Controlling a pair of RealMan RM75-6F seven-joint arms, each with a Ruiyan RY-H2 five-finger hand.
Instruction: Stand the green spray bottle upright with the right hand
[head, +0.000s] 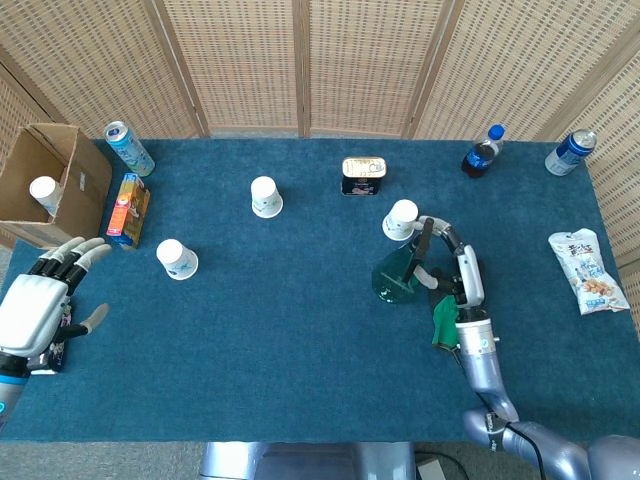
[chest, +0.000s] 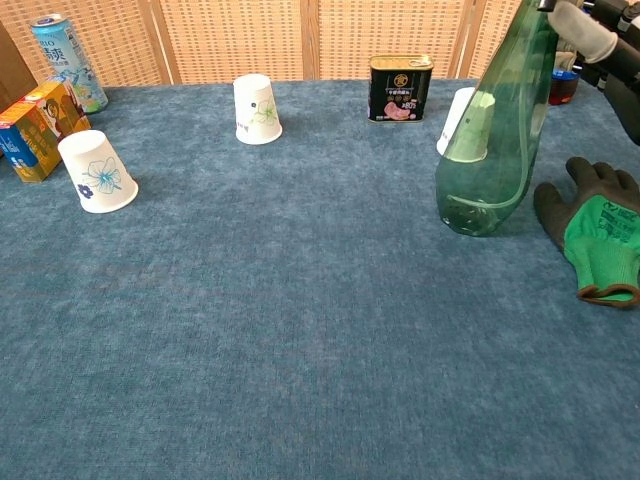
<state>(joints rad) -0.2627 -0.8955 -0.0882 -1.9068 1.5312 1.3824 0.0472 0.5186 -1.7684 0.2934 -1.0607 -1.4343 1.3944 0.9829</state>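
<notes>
The green spray bottle (chest: 490, 140) stands on its base on the blue cloth, its neck leaning slightly right; in the head view the spray bottle (head: 397, 276) is just below a white cup. My right hand (head: 457, 272) is beside the bottle's top on its right. Its fingertips (chest: 586, 28) are spread and sit just off the neck, holding nothing. The bottle's spray head is cut off by the top of the chest view. My left hand (head: 38, 308) hovers open at the table's left edge, far from the bottle.
A green and black glove (chest: 600, 238) lies right of the bottle's base. A white cup (chest: 460, 118) and a black tin (chest: 400, 88) stand behind the bottle. Two more cups (chest: 96, 172), a carton (head: 128, 208), cans, a cola bottle (head: 483, 151), a snack bag (head: 590, 272) and a cardboard box (head: 40, 185) ring the table.
</notes>
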